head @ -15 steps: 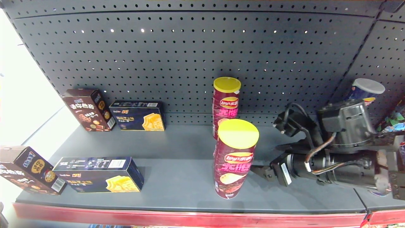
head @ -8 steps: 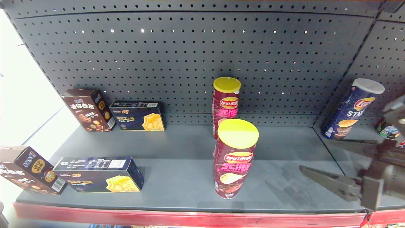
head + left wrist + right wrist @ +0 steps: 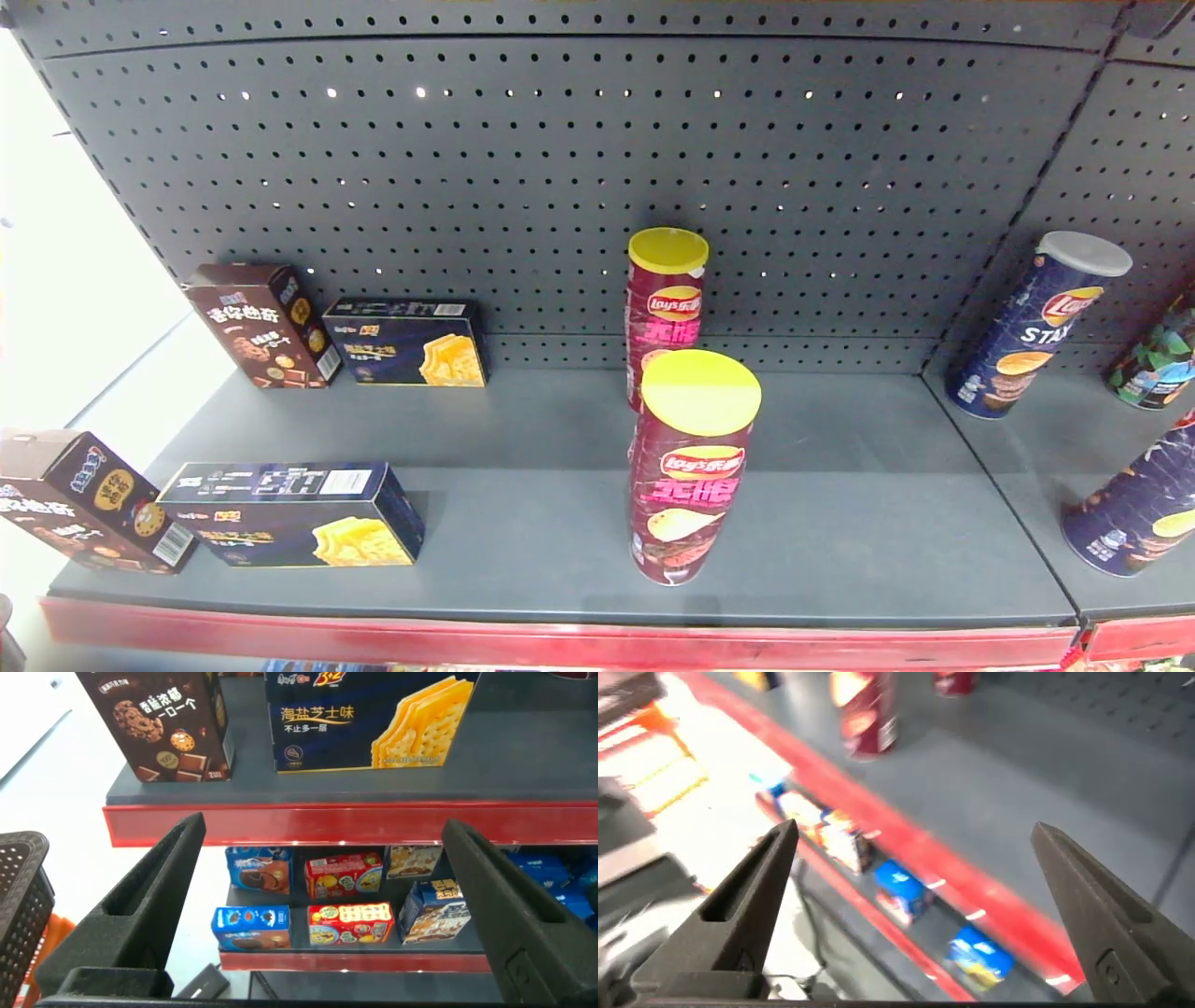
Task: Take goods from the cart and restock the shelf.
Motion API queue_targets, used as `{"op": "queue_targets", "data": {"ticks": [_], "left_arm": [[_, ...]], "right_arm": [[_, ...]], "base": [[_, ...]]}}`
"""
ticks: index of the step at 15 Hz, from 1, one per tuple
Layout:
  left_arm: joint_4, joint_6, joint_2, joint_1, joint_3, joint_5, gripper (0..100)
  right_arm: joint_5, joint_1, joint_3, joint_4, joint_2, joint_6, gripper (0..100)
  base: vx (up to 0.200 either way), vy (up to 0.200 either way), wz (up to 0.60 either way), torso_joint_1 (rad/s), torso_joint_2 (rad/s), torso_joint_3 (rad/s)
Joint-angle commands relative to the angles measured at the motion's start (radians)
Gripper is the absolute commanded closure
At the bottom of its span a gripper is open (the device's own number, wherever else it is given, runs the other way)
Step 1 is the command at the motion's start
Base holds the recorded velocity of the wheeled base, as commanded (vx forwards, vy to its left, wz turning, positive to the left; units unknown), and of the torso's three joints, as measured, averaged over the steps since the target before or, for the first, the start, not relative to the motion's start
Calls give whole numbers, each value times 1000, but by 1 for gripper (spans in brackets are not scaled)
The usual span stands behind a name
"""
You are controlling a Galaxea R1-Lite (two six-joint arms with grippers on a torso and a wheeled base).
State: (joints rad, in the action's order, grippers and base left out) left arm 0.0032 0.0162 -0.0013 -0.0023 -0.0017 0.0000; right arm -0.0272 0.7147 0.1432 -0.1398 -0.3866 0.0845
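Jaws on both arms are spread, empty. Head view: the red chip can is left upright mid-frame on the shelf; the right arm, beside it a second ago, has been withdrawn. Left wrist view: stocked boxes are faced. Right wrist view: the can is well apart, so another cart fetch is judged due.

A dark grey perforated back panel backs the shelf, with bright white light at left.
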Motion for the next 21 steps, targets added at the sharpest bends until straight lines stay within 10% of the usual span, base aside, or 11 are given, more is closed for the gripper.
{"op": "queue_targets", "data": {"ticks": [1,4,10,18,21], "left_arm": [[0,-1,1,-1,0,0,0],[0,-1,1,-1,0,2,0],[-2,-1,1,-1,0,3,0],[0,-1,1,1,0,8,0],[-3,2,1,1,2,8,0]], "right_arm": [[-33,-1,-143,16,265,-37,0],[-26,-89,-96,184,333,-121,0],[-37,-728,-97,184,322,-107,0],[156,-718,-143,132,371,-147,0],[49,-715,-143,135,371,-71,0]], "base": [[0,0,0,0,0,0],[0,0,0,0,0,0],[0,0,0,0,0,0],[0,0,0,0,0,0],[0,0,0,0,0,0]]}}
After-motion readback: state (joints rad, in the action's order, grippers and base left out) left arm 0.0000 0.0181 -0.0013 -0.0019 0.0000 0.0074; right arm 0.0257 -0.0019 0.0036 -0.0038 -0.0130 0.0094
